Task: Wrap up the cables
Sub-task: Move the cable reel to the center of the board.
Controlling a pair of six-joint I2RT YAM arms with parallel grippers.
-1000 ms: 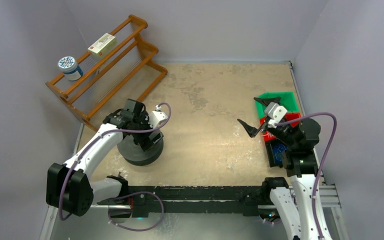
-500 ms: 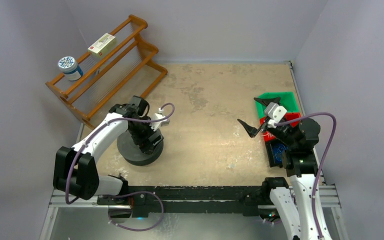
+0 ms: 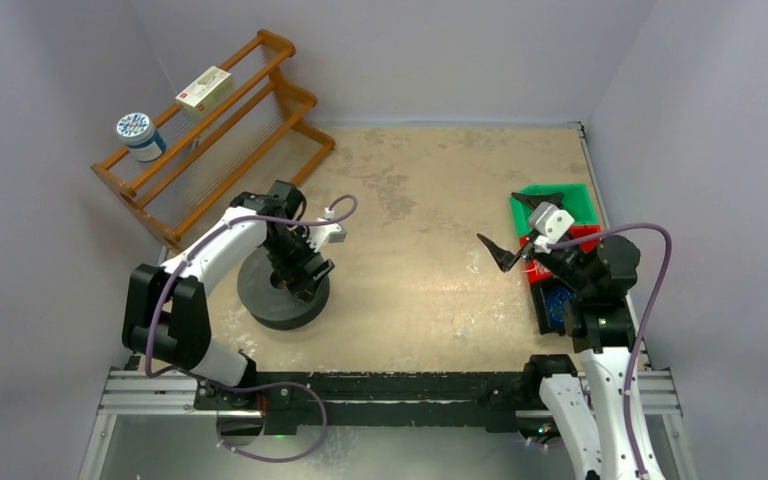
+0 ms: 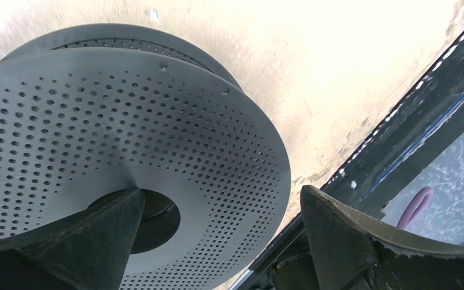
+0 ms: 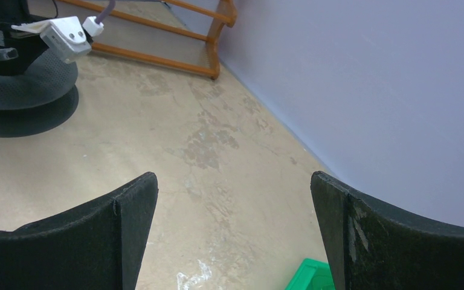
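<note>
A black perforated spool (image 3: pixel 278 292) lies flat on the table at the left. My left gripper (image 3: pixel 300 268) hovers just above it, open. In the left wrist view one finger (image 4: pixel 84 235) hangs over the spool's (image 4: pixel 157 121) hub hole and the other finger (image 4: pixel 338 235) stands past its rim. Nothing is between them. Faint pale threads run along the wooden rack. My right gripper (image 3: pixel 498 222) is held up over the table's right side. It is open and empty, as the right wrist view (image 5: pixel 232 199) shows.
The wooden rack (image 3: pixel 260 95) stands at the back left, with a white box (image 3: pixel 204 88) and a round tub (image 3: pixel 138 135) on it. Green (image 3: pixel 575 200), red and black (image 3: pixel 558 305) bins line the right edge. Walls close in on three sides.
My left arm has swung right and forward, turning its open gripper in place over the spool. The right arm has barely moved.
</note>
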